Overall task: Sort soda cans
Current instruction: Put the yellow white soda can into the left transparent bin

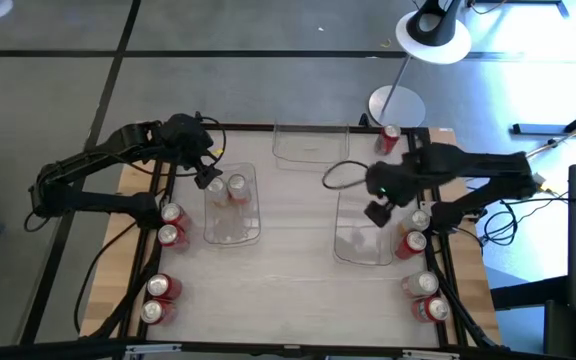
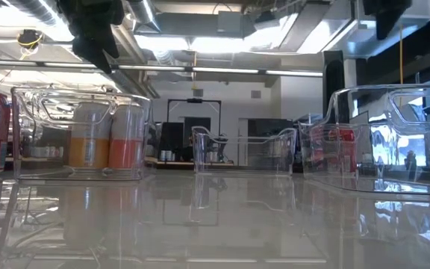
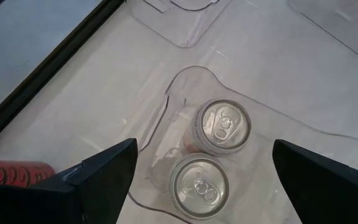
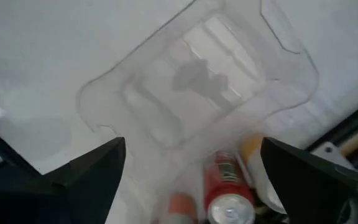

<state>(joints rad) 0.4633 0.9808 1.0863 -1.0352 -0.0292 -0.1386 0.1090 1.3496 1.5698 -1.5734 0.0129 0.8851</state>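
Where bin point(image 1: 230, 232) sits, two cans point(image 3: 222, 126).

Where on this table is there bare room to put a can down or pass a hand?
The widest bare patch is the tabletop between the left bin and the right bin, running to the near edge. The left bin's near half is free; two cans fill its far end. The right bin looks empty. Both side edges are crowded with cans.

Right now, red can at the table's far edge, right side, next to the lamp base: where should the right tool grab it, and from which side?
Grip the red soda can across its round body, below the silver top, coming straight down. It seems to stand upright and apart from the other cans. The right tool, open above the clear plastic bin, is nearest.
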